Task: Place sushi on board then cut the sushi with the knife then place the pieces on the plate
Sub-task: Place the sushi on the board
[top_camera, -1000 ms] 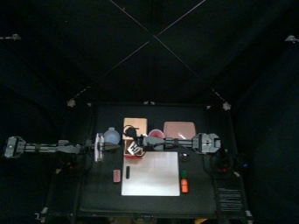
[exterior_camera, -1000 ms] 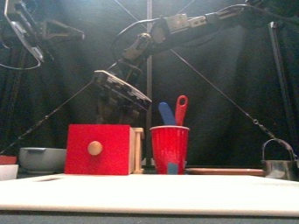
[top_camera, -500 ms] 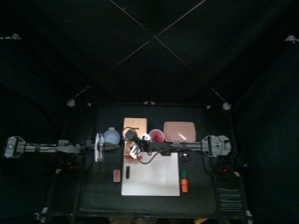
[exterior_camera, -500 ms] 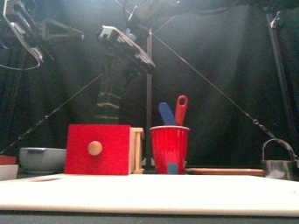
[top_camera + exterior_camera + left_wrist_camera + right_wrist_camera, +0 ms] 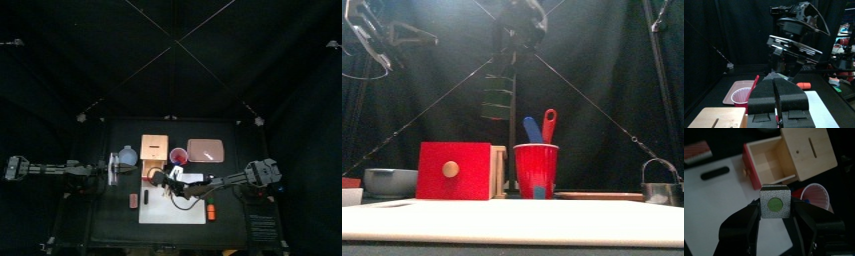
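The right gripper [image 5: 776,206] grips the sushi [image 5: 500,98] end-on between its jaws, high over the board [image 5: 187,208]. The left gripper [image 5: 777,80] seems closed, holding nothing.

Bare board [image 5: 187,208], red cup [image 5: 178,155] behind.

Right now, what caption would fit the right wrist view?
Fingers of the right gripper hold the sushi roll end-on over the white cutting board, near the wooden box and red cup.

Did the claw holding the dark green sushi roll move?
Yes. Seen from above, the right gripper with the sushi roll went from beside the red cup forward over the white cutting board.
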`<state>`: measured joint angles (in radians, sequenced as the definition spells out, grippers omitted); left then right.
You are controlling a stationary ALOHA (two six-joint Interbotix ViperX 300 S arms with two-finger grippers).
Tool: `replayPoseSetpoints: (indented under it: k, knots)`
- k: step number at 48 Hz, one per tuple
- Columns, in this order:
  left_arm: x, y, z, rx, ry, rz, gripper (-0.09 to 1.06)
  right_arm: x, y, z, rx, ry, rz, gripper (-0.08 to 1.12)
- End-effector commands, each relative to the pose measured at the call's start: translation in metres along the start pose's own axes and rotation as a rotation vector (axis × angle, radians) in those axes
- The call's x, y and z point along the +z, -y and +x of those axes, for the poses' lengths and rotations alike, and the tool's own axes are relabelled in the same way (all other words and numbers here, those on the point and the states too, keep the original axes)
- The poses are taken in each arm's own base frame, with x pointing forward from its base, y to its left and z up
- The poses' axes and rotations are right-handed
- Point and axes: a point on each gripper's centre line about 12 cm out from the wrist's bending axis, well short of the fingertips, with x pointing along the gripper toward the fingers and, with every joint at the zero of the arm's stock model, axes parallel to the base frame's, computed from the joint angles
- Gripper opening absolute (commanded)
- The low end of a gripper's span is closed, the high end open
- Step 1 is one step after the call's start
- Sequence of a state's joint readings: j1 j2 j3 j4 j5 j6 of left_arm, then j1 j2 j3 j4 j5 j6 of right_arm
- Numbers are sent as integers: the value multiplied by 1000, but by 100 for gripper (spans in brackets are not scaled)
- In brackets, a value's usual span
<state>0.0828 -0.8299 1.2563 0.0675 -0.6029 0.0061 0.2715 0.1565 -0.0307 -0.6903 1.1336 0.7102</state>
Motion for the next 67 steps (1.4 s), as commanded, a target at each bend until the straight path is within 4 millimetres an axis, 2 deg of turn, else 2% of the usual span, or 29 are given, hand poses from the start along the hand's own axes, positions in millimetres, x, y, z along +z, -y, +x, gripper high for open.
replayPoseSetpoints:
  k: [1,9,15,23,35,55,67]
  knots:
    - [6,-1,3,5,18,0,10,-14,-9,-25,-44,32,-86,69]
    - [6,-2,3,9,20,-8,10,-45,-36,-23,-163,13,-250,69]
    - [7,-2,3,12,21,-13,10,-57,-49,-18,-249,25,-347,69]
    - [7,-3,3,20,21,-28,10,-73,-64,5,-305,-21,-420,69]
    - [5,-4,2,26,17,-38,10,-82,-83,34,-337,-64,-467,69]
    - [4,-3,2,22,12,-41,10,-84,-88,60,-366,-96,-479,70]
    - [4,-2,2,18,16,-43,10,-92,-95,65,-307,-135,-464,70]
